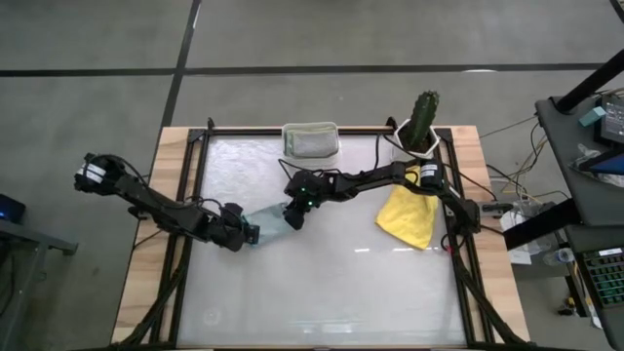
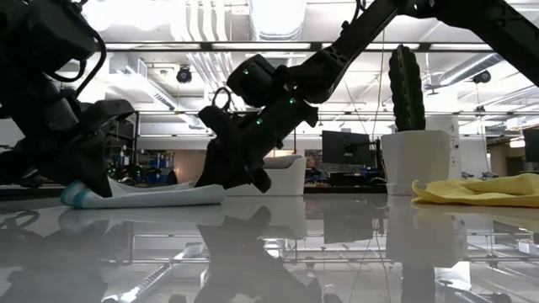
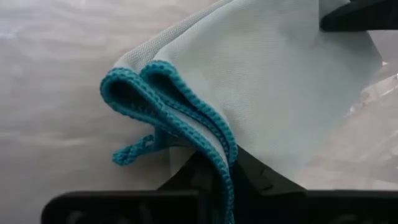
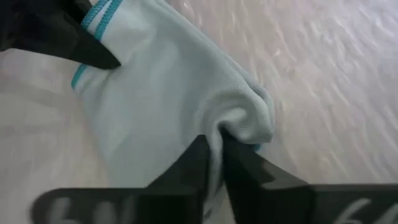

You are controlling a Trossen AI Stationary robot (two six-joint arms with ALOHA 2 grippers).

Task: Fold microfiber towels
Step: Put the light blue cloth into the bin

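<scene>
A pale blue-grey microfiber towel [image 1: 270, 222] with teal edging lies bunched into a narrow strip on the table's left middle. My left gripper [image 1: 244, 235] is shut on the strip's left end and my right gripper [image 1: 292, 218] on its right end. In the low view the towel [image 2: 156, 195] stretches low over the table between the two grippers. A yellow towel [image 1: 408, 214] lies crumpled at the right. Another towel [image 1: 311, 142] lies in a white tub [image 1: 310, 128] at the far edge. My left gripper pinches the towel's teal-edged corner [image 3: 219, 144] between its two fingers, with two edged layers showing side by side. The fingers slant down from the table's left. That end sits just at the table top. A teal loop [image 3: 132, 151] hangs from the corner. My right gripper pinches a bunched fold [image 4: 241, 122] at the towel's other end between its two fingers. The fingers slant down from the table's right and far side. The cloth is gathered into creases at the fingers and runs on toward the left gripper, low over the table.
A cactus in a white pot [image 1: 421, 125] stands at the far right corner, close by the right arm. A dark frame rail [image 1: 195, 195] borders the glossy white work surface. Open surface lies toward the near edge [image 1: 322, 302].
</scene>
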